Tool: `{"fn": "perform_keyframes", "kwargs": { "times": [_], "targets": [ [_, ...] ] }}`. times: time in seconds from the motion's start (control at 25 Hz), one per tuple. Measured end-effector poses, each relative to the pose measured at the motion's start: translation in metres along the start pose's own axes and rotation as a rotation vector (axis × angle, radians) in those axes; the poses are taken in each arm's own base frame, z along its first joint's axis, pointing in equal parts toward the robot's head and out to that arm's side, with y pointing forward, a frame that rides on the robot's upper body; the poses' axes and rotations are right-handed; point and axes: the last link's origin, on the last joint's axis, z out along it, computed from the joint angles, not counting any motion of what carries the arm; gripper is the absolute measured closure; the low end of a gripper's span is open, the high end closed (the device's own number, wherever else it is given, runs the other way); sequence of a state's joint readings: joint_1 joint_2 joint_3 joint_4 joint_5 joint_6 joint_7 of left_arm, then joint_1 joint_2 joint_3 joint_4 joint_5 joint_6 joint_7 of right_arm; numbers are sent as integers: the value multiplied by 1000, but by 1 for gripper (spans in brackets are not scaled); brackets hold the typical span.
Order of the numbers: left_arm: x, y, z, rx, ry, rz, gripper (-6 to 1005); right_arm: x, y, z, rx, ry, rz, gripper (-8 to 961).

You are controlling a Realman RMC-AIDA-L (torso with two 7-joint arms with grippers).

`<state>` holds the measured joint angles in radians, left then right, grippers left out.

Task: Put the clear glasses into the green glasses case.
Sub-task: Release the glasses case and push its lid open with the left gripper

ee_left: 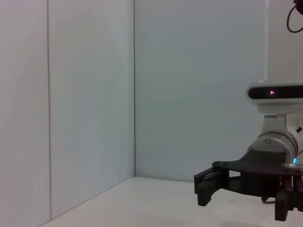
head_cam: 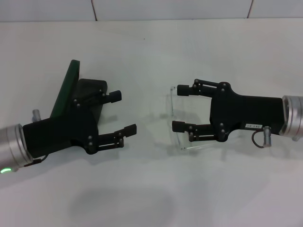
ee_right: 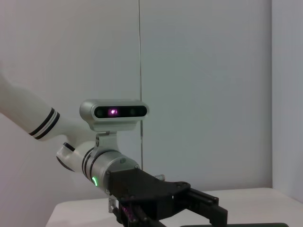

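The green glasses case (head_cam: 66, 90) stands open at the left of the white table, its green lid tilted up and its dark tray (head_cam: 93, 87) beside it. My left gripper (head_cam: 123, 112) hangs open just past the tray, its body covering part of the case. The clear glasses (head_cam: 179, 141) lie on the table at centre right, faint against the white. My right gripper (head_cam: 180, 108) is open over them, both fingers well above the frame. Its fingers do not touch the glasses.
The white table (head_cam: 142, 189) runs to a tiled wall (head_cam: 170, 9) at the back. The left wrist view shows the right arm's black hand (ee_left: 246, 177) before a pale wall. The right wrist view shows the left arm's wrist (ee_right: 111, 165).
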<state>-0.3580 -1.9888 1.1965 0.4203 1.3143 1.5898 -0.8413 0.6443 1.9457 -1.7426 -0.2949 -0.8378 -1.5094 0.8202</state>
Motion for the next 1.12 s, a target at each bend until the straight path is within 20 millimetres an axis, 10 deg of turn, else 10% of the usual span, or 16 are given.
{"fn": "perform_keyframes", "kwargs": {
  "times": [0.6, 1.12],
  "targets": [
    [-4, -9, -4, 69, -22, -16, 153, -1, -7, 14, 12, 26, 4, 146],
    [60, -61, -36, 262, -174, -151, 165, -1, -7, 16, 11, 28, 20, 145]
  ]
}}
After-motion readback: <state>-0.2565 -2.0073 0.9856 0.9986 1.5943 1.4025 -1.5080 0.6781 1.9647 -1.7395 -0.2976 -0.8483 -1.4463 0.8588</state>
